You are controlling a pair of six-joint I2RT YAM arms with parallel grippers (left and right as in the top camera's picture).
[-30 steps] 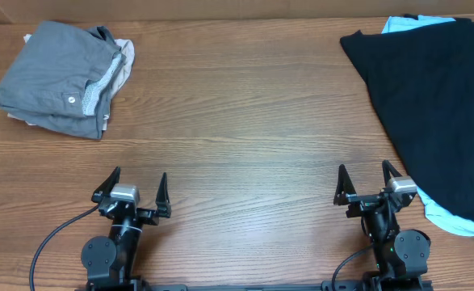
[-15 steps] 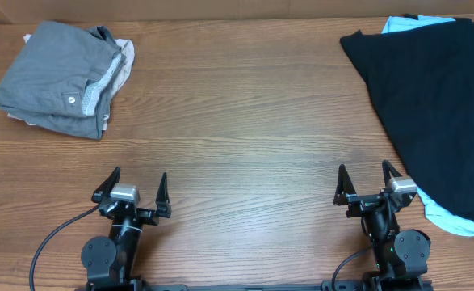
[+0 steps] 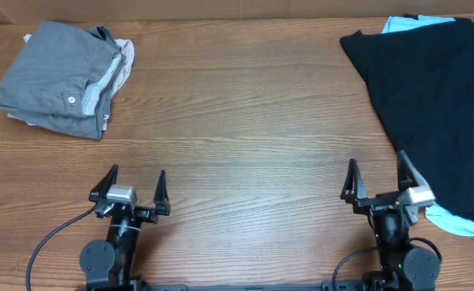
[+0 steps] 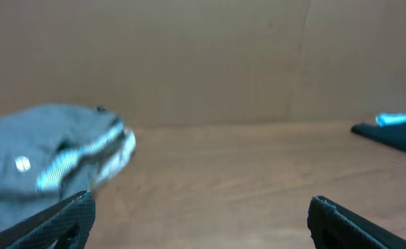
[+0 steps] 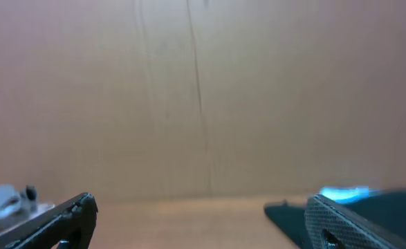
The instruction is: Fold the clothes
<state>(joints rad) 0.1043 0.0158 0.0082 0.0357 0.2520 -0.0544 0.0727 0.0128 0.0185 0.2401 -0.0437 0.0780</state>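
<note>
A large black T-shirt (image 3: 434,97) lies spread at the table's right, over a light blue shirt (image 3: 449,218) that peeks out at its near and far edges. In the right wrist view the black shirt (image 5: 292,216) shows low at the right. My right gripper (image 3: 375,176) stands open near the front edge, just left of the black shirt's near corner, with nothing between its fingers. My left gripper (image 3: 134,181) is open too, at the front left, far from the shirts. The black shirt (image 4: 396,135) shows at the far right of the left wrist view.
A folded grey garment pile (image 3: 63,77) sits at the back left, also seen in the left wrist view (image 4: 47,159). A brown cardboard wall (image 4: 203,62) stands behind the wooden table (image 3: 237,121). Cables trail from both arm bases at the front edge.
My right gripper has risen and tilted upward. The left gripper has barely moved. The clothes lie as before.
</note>
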